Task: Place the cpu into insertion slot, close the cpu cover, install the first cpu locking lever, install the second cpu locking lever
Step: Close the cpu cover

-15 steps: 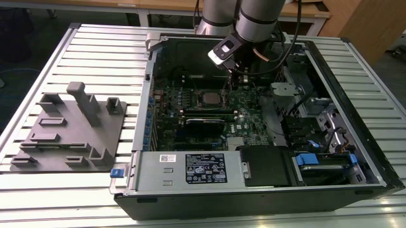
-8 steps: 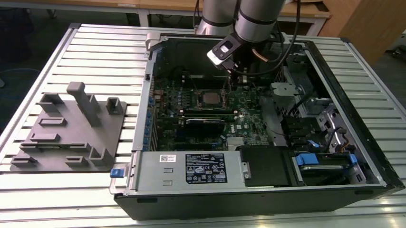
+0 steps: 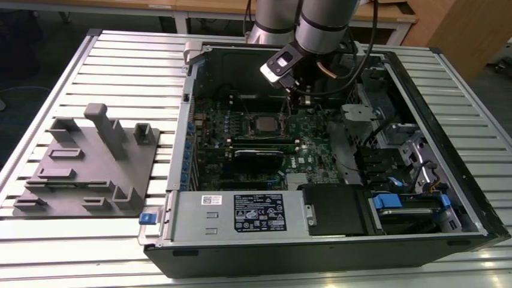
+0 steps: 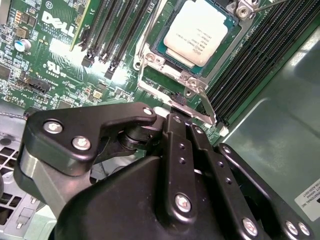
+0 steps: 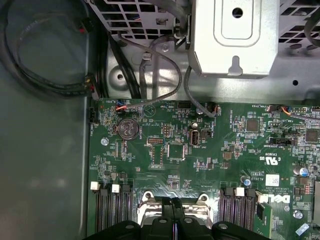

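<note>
The cpu is sitting in the slot; the jaws, pressed together, are hanging just beside it.

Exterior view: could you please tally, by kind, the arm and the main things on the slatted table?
robot arm: 1
computer case: 1
grey fixture plate: 1
cpu: 1
Total: 4

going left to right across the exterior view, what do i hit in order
grey fixture plate -> blue tab on the case's front corner -> cpu on the motherboard -> blue drive handle
</note>
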You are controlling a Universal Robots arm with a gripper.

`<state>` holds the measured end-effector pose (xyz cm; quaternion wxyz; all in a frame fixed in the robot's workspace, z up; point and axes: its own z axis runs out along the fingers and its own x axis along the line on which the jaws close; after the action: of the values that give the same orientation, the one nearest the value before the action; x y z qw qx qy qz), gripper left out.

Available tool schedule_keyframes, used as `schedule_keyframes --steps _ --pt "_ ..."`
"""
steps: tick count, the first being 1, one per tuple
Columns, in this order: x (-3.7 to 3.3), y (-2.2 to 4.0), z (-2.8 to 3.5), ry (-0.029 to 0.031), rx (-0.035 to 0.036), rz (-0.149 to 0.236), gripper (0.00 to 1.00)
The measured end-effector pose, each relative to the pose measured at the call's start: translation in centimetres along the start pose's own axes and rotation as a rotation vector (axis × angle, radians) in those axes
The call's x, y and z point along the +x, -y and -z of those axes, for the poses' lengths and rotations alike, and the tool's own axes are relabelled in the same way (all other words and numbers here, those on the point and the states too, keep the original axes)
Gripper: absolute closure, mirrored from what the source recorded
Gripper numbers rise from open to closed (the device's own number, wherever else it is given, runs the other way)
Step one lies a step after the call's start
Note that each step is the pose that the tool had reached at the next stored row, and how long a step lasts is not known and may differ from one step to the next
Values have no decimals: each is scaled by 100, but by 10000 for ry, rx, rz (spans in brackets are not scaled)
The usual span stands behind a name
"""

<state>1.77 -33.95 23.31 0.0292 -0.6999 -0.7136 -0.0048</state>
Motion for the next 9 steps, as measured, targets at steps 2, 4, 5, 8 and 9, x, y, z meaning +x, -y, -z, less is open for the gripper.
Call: schedule_keyframes --steps 2,4,5,8,9 --pt "0 4 -2 -1 2 0 89" --pt "0 7 -3 0 3 0 89" --pt "0 16 -9 -2 6 0 89" --pt "0 31 -19 -1 14 0 89" --pt "0 33 -19 -1 14 -1 89"
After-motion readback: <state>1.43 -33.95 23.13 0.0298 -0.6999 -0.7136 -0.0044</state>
